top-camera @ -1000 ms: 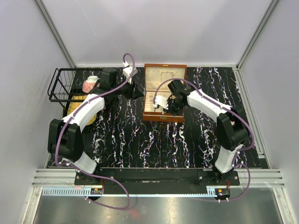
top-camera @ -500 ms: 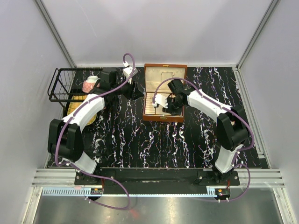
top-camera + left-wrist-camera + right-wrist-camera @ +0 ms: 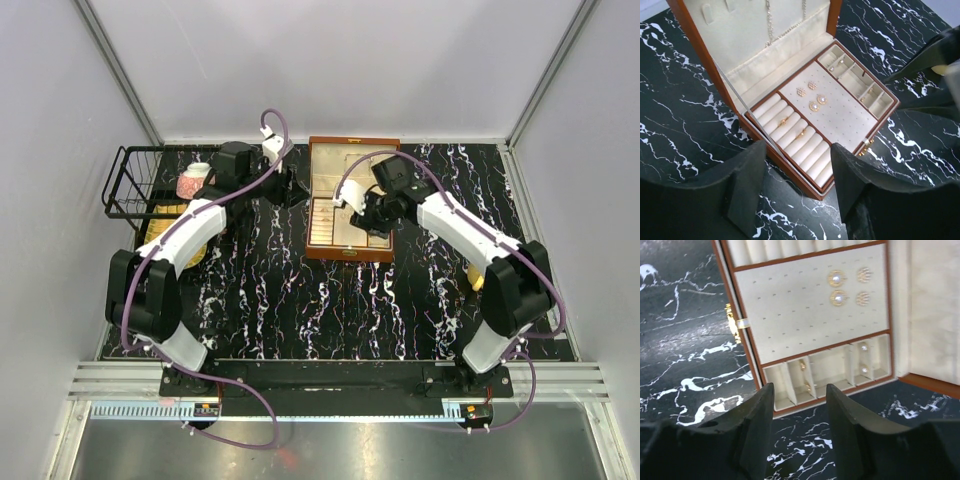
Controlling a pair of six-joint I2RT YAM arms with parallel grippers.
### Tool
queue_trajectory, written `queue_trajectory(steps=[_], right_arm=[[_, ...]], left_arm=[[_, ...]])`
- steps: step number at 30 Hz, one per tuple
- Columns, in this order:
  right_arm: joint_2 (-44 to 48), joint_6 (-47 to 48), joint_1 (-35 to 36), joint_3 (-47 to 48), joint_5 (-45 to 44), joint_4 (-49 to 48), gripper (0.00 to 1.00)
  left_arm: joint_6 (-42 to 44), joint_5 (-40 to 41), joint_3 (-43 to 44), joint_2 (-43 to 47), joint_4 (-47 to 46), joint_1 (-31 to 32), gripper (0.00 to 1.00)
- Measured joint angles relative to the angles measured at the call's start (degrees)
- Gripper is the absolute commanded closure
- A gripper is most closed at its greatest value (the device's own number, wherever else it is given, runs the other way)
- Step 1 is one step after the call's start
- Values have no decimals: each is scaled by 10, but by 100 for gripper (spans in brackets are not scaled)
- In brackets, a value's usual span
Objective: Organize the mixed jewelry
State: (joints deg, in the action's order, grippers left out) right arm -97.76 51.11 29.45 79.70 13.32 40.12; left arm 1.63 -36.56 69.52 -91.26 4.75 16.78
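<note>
The brown jewelry box (image 3: 352, 250) stands open at the back middle, lid up. In the left wrist view a fine chain (image 3: 771, 25) hangs in the lid. Pearl earrings (image 3: 812, 97) sit on the cream pad, rings (image 3: 801, 132) sit in the rolls, and small pieces (image 3: 832, 65) lie in the side compartments. My left gripper (image 3: 797, 150) is open and empty just left of the box (image 3: 292, 188). My right gripper (image 3: 800, 390) is open and empty over the box's right edge (image 3: 366, 214), above the compartments (image 3: 802, 366) and near the earrings (image 3: 838, 297).
A black wire basket (image 3: 128, 185) at the far left holds a pink and white cup (image 3: 193, 180), with a yellow object (image 3: 165, 235) beside it. Another yellow object (image 3: 476, 278) shows behind my right arm. The box latch (image 3: 732, 322) faces the front. Walls close in behind.
My right gripper has risen a little and moved slightly toward the box's back. My left gripper has barely moved.
</note>
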Motion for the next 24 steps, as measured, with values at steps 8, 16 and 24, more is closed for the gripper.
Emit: queue_trajectory(steps=[8,16,24], right_arm=[[56,-75,-14,-18,-3,-52,25],[97,-128,-32,-59,-2,-80,18],[113,-164,-43,-78,-4,-90,18]], left_arm=[[-6,46,77,-60,-15,9,24],[3,79,156,-130,-13,11,16],[36,109,221,-189,-14,11,10]])
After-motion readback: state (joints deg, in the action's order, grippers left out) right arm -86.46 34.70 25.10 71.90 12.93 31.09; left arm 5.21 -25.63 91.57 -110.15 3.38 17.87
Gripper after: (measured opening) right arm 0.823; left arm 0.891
